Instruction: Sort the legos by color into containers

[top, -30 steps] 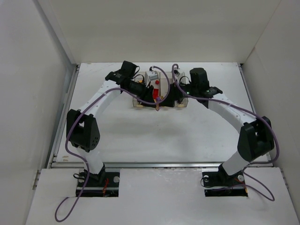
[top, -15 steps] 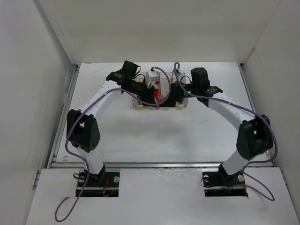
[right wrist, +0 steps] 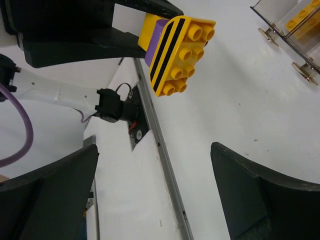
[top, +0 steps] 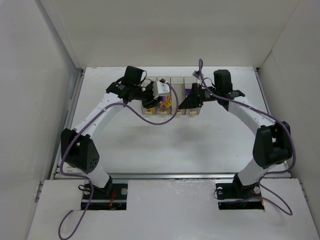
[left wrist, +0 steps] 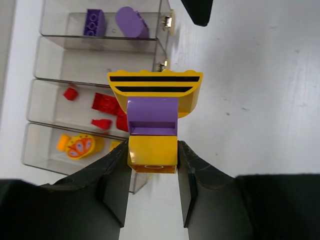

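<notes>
My left gripper is shut on a lego cluster: a yellow block between the pads, a purple piece above it and a yellow curved piece with black stripes at the tip. The cluster hangs above the containers. The four clear bins hold purple pieces, nothing, red pieces and yellow-orange pieces. In the top view the left gripper is over the bins. My right gripper is open and empty, facing the cluster; its fingers show over the right-hand bins.
A tip of the right gripper's fingers shows dark at the top of the left wrist view. White walls close in the table on three sides. A metal rail runs along the near edge.
The two grippers were close together over the bins' middle. They have drawn apart: the left wrist has turned left with the cluster, and the right gripper has backed off to the right.
</notes>
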You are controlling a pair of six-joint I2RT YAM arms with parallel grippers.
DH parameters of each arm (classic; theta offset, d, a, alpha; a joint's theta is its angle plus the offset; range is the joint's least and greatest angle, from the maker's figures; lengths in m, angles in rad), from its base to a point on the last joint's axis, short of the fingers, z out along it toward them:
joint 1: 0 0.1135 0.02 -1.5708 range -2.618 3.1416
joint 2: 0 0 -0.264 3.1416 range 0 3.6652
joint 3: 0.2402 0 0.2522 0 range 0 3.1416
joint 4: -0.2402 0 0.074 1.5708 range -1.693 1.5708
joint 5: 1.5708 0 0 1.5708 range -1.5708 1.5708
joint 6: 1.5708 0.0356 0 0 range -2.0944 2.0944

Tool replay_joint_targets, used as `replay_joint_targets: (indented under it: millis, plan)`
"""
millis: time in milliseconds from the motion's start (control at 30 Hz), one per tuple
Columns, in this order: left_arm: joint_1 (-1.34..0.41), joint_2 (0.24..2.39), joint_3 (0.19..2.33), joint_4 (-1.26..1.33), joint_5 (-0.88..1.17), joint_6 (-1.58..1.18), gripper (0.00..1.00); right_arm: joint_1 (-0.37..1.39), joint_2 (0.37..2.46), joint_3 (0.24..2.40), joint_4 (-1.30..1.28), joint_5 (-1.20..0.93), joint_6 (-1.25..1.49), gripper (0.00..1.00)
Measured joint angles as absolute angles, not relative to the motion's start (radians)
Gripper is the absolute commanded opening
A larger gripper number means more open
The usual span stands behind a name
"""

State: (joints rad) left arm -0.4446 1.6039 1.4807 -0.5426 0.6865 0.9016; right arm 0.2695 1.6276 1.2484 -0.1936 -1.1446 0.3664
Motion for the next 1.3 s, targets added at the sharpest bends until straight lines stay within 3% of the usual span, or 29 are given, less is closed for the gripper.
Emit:
replay_joint_targets:
  millis: [367, 633, 767, 800, 867, 1033, 1200, 1300]
  plan:
    - [-0.489, 1.597, 1.544, -0.486, 0.665, 1.004, 0.00, 0.270, 1.676, 1.321, -0.036, -1.183, 0.603, 1.00]
    - [-0.511, 1.597, 1.649, -0.499, 0.750, 0.992, 0.00, 0.270, 1.718, 1.243, 0.489, -1.180, 1.040, 1.00]
    - [-0.511, 1.597, 1.668, -0.508, 0.786, 0.958, 0.00, 0.270, 1.759, 1.204, 0.935, -1.155, 1.362, 0.87]
    - [-0.511, 1.597, 1.669, -0.511, 0.791, 0.950, 0.00, 0.270, 1.780, 1.202, 1.018, -1.145, 1.446, 0.76]
    - [-0.511, 1.597, 1.669, -0.514, 0.798, 0.937, 0.00, 0.268, 1.847, 1.193, 1.140, -1.126, 1.617, 0.66]
    - [-0.508, 1.605, 1.669, -0.551, 0.770, 0.886, 0.00, 0.273, 1.929, 1.161, 1.230, -1.106, 1.815, 0.70]
    - [-0.508, 1.605, 1.670, -0.525, 0.790, 0.848, 0.00, 0.274, 1.907, 1.158, 1.251, -1.107, 1.829, 0.69]
    - [-0.503, 1.605, 1.670, -0.505, 0.799, 0.824, 0.00, 0.273, 1.873, 1.158, 1.253, -1.108, 1.810, 0.73]
